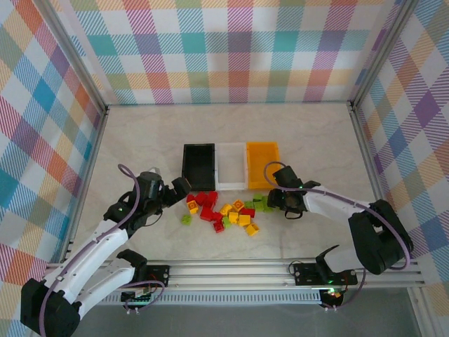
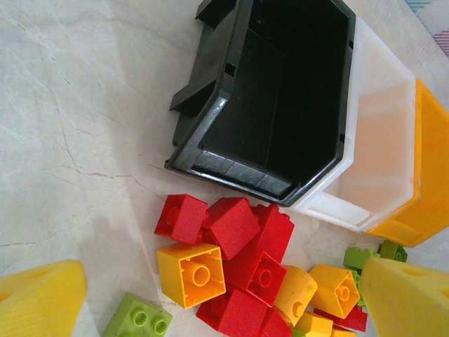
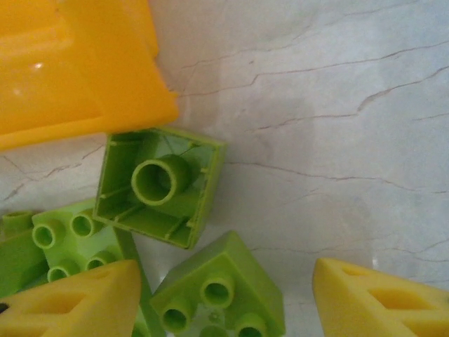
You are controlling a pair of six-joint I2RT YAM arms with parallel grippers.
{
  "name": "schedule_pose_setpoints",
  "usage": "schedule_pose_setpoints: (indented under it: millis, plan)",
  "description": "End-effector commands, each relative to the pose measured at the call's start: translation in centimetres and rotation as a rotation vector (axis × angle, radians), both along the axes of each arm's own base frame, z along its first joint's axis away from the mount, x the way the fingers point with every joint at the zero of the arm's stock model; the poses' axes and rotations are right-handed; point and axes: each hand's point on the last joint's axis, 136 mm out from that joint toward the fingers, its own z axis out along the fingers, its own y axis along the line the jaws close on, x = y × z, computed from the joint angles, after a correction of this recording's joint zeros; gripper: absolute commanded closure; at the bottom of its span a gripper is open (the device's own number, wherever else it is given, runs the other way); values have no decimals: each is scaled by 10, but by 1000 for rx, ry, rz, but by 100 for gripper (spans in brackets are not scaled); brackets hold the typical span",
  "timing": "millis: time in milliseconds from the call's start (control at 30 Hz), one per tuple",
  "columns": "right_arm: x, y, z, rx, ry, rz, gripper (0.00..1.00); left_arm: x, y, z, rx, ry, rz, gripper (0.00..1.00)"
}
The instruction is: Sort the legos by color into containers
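A pale marble-patterned tabletop (image 1: 309, 140) with thin grey veins lies inside walls of pastel checked fabric (image 1: 231, 49), edged by aluminium rails (image 1: 231, 269). The white open rectangular plastic bin (image 1: 231, 145) stands mid-table. It touches the black plastic bin (image 1: 198, 147) on its left and the orange-yellow plastic bin (image 1: 262, 144) on its right. Just nearer than the white bin, the small red, yellow-orange and lime plastic toy bricks (image 1: 223, 210) lie loose on the table. The left gripper (image 2: 224, 298), near-left of the white bin, hangs over red bricks (image 2: 231, 225) with its yellow fingers (image 2: 42, 298) spread wide, holding nothing. The right gripper (image 3: 228, 298), near-right of the white bin, has its fingers apart astride a lime brick (image 3: 217, 274), which is not clamped.
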Motion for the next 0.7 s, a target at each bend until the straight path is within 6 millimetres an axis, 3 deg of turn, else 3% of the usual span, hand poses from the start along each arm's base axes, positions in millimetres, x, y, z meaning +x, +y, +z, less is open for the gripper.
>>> schedule_pose_setpoints:
  millis: [0,267,433,567,667]
  plan:
    - [2,0,1,-46,17,0,38,-1,-5,-2,-13,-1,-21,0]
    - [-3,-5,-2,-63,36,-24,55,-3,-5,-2,-9,8,-31,0]
    - [-5,-6,-7,-70,53,-26,51,-2,-8,6,-13,5,-41,0]
    - [-9,-8,-17,-85,83,-26,53,-5,-5,4,6,39,-25,0]
    - [-9,-8,-14,-76,66,-29,58,-9,-5,7,-4,51,-20,0]
